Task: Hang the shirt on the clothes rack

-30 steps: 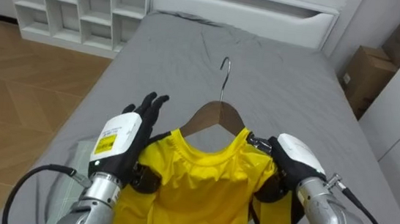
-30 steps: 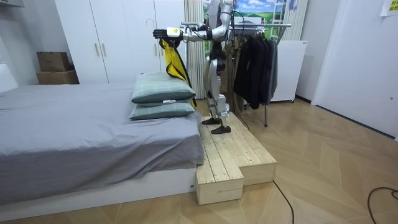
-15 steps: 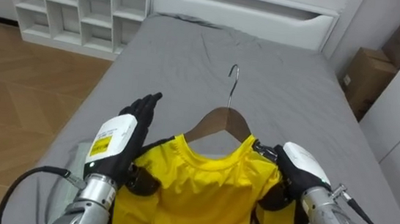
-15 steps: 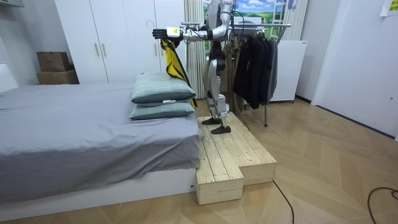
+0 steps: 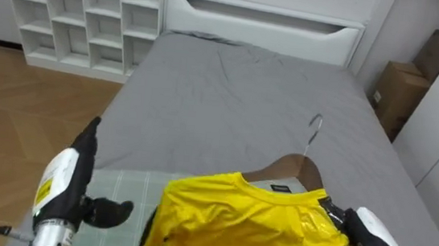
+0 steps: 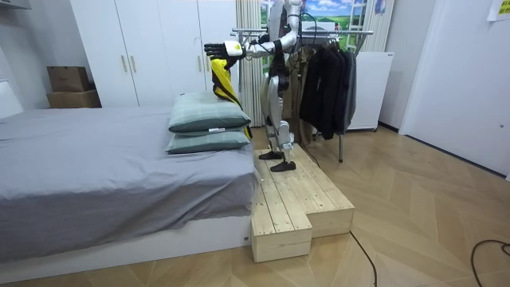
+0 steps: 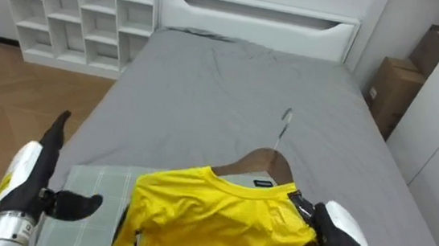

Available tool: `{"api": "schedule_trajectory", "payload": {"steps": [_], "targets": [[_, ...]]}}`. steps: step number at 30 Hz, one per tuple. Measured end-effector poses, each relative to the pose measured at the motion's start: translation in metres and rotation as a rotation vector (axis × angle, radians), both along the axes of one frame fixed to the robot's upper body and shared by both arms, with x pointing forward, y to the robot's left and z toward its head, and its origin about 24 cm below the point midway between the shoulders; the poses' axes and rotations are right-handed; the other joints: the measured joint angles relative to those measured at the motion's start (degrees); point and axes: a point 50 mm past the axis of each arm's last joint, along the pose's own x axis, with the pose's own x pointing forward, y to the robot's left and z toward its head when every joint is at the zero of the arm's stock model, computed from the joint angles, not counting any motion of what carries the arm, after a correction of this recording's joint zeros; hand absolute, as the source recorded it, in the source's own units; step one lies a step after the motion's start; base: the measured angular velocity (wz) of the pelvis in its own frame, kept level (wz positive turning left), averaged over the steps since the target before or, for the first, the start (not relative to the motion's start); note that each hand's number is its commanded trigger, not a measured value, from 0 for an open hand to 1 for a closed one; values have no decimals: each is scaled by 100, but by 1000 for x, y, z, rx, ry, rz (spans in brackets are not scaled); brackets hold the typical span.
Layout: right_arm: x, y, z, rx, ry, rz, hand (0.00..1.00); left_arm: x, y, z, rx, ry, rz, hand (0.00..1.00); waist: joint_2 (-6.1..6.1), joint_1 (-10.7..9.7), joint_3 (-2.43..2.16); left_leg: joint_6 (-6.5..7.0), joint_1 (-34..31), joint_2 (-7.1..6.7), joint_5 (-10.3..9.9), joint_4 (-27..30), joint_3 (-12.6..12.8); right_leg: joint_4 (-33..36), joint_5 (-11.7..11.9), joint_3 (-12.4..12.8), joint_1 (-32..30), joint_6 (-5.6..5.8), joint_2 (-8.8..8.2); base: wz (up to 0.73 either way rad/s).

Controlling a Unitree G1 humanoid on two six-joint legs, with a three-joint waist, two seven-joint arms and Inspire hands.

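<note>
In the left eye view, the yellow shirt [image 5: 242, 222] hangs on a wooden hanger [image 5: 292, 169] above the near end of the grey bed [image 5: 231, 84]. The metal hook of the hanger points toward the bed's far end. The left hand [image 5: 66, 191] stands over the bed's left edge, clear of the shirt, with fingers straight and thumb spread wide; it holds nothing. The right hand [image 5: 372, 235] is at the shirt's right shoulder, touching the cloth (whether it grips or not, I cannot tell).

In the right eye view, a green checked pillow [image 7: 97, 182] lies on the bed under the shirt. A white shelf [image 7: 69, 3] stands left of the bed and a cardboard box [image 7: 388, 87] right of it.

In the room view, the robot stands upright on a wooden platform [image 6: 295, 203] at the bed's pillow end, arms out over the bed, with a clothes rack [image 6: 327, 76] behind it.
</note>
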Motion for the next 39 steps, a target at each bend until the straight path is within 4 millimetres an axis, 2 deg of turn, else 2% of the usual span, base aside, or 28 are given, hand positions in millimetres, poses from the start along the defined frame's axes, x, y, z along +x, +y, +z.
{"api": "schedule_trajectory", "payload": {"steps": [3, 8, 12, 15, 22, 25, 30, 33, 35, 36, 39], "targets": [[-3, -18, 4, -2, -12, -72, 100, -12, 14, -8, 3, 32, 69, 0, -8, -17, 0, 0, 6, -2, 0, -2, 31, 2, 0, 21, -7, 1, 6, -4], [-19, -38, 3, 31, -46, -204, 100, -29, 33, -25, -7, 93, 175, 0, -67, -17, -35, 1, 57, 3, 1, -37, 61, 9, 0, 96, 6, 1, 20, -2], [-26, -44, 0, 27, -41, -239, 100, -38, 43, -30, -6, 120, 222, 0, -75, -4, -33, 4, 57, 2, -1, -88, 54, 8, -1, 90, -7, 3, 22, -1], [-27, -44, 0, 25, -39, -243, 100, -49, 47, -44, -4, 187, 249, 0, -58, 2, -32, 3, 89, 7, -1, -100, 67, 7, -1, 84, 12, 2, 35, 0], [-44, -48, -5, -40, -16, -237, 100, -104, 53, -82, -12, 419, 314, 0, -56, -1, -32, 2, 66, 18, -3, -132, 107, 4, -1, 33, -28, 3, 34, 0], [-44, -47, -3, -50, -29, -231, 100, -126, 56, -98, -23, 535, 343, 0, -55, -14, -30, 3, 54, 16, -3, -134, 115, 6, -2, 32, -43, 4, 29, -2], [-36, -42, 15, -98, -123, -184, 100, -158, 55, -113, -96, 659, 395, 0, -49, -7, -26, 4, 17, 14, -3, -132, 202, 36, -4, 120, -127, 7, 36, -9], [-32, -33, 37, -160, -223, -114, 100, -180, 55, -122, -119, 751, 424, 0, -42, 23, -21, 4, 16, 13, -3, -145, 221, 131, -27, 175, -198, 8, 42, -10], [-29, -29, 50, -180, -290, -94, 100, -199, 55, -128, -148, 835, 459, 0, -76, -12, -18, 4, 15, 17, -4, -147, 269, 121, -28, 185, -202, 8, 42, -4], [-29, -28, 53, -183, -301, -90, 100, -201, 55, -129, -154, 851, 462, 0, -88, -23, -20, 4, 16, 20, -5, -149, 288, 113, -28, 199, -203, 9, 44, -10], [-32, -23, 61, -194, -339, -68, 100, -223, 49, -136, -207, 946, 497, 0, -112, 19, -30, 3, 58, 32, -11, -189, 371, 116, -27, 308, -201, 8, 76, -13]]}}
